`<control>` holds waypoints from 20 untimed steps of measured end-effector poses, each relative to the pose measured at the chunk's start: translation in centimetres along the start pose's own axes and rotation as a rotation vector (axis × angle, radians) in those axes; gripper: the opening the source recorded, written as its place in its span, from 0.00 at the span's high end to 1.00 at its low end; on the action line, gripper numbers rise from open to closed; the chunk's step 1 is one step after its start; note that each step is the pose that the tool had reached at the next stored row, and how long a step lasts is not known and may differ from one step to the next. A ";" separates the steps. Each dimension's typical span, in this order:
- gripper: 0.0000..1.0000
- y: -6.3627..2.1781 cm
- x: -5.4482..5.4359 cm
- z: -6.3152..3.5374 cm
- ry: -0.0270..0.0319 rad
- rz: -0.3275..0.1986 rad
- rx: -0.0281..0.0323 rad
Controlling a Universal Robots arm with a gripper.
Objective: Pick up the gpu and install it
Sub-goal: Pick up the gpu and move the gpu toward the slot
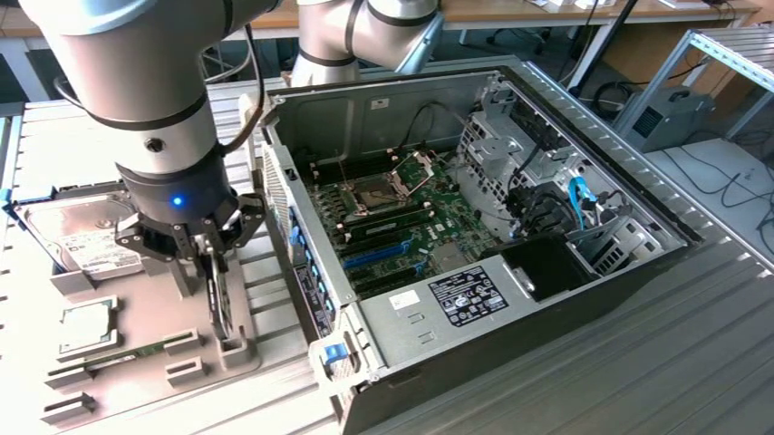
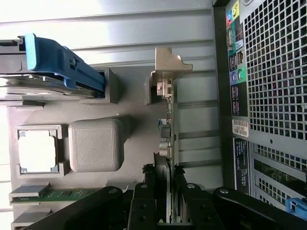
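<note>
Nearest the wrist camera, the gripper is seen clenched on the gpu. Its black fingers are pressed against both faces of the thin card, which is viewed edge-on. The card's silver bracket is found at the far end.

In the exterior view, the card is held upright on its edge, and its lower edge is seated in a slot of the grey holder tray. The tray is placed at eight o'clock in that view, beneath the robot arm. Reckoned from the card, a hard drive is seen at ten o'clock, a square processor chip at nine o'clock and a narrow green memory stick toward eight o'clock, each set in its own recess.

At three o'clock from the card, just beside the tray, an open computer case is laid on its side. A green motherboard and a labelled power supply are exposed inside it.

Everything is carried on a ribbed aluminium table. Behind it, a wooden desk is visible at one o'clock. A metal frame, a grey box and loose cables are gathered at two o'clock.
</note>
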State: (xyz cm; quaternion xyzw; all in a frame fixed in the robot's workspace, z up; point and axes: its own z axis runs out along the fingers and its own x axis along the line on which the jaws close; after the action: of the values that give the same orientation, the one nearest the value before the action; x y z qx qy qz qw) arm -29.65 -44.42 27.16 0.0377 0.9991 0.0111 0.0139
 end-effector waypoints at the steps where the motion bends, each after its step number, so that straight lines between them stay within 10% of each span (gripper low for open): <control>1: 0.74 0.00 0.0 -0.07 0.0001 0.000 0.0001; 20: 0.74 0.04 -0.2 -1.24 0.0001 0.000 0.0000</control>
State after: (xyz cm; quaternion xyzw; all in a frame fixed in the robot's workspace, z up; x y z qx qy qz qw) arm -29.52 -44.42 28.41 0.0377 0.9991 0.0111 0.0139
